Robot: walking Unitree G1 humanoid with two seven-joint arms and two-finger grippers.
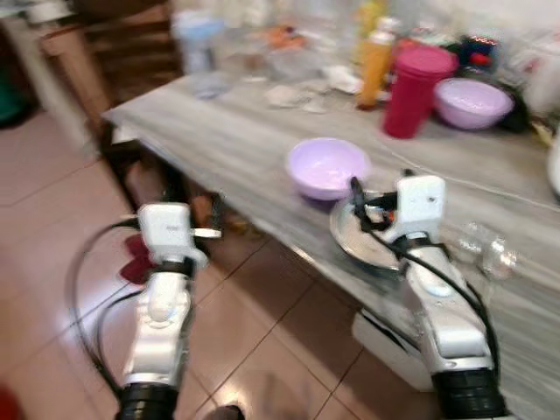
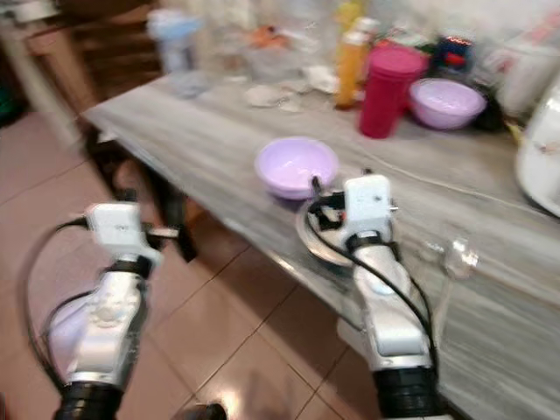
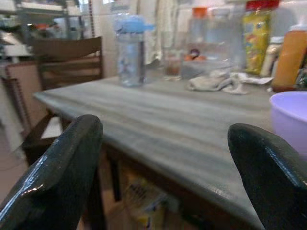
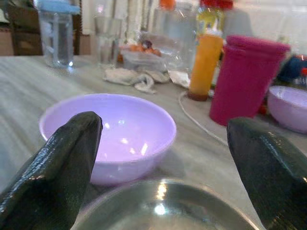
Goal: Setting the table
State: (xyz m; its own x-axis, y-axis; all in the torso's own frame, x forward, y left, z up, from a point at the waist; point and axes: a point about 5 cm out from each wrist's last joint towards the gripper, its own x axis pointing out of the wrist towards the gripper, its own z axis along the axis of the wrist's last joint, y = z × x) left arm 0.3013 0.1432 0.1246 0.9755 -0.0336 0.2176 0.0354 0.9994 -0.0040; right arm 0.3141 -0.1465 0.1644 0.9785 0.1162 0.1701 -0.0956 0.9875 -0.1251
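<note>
The grey wood-grain table (image 1: 227,149) carries a lilac bowl (image 1: 327,166) touching a steel plate (image 4: 163,203) at its near edge. Right gripper (image 4: 160,167) hovers over the plate, fingers apart; left gripper (image 3: 163,163) is spread off the table's edge.

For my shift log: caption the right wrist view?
Open right hand hovers over a shiny metal plate, facing a lilac plastic bowl.
</note>
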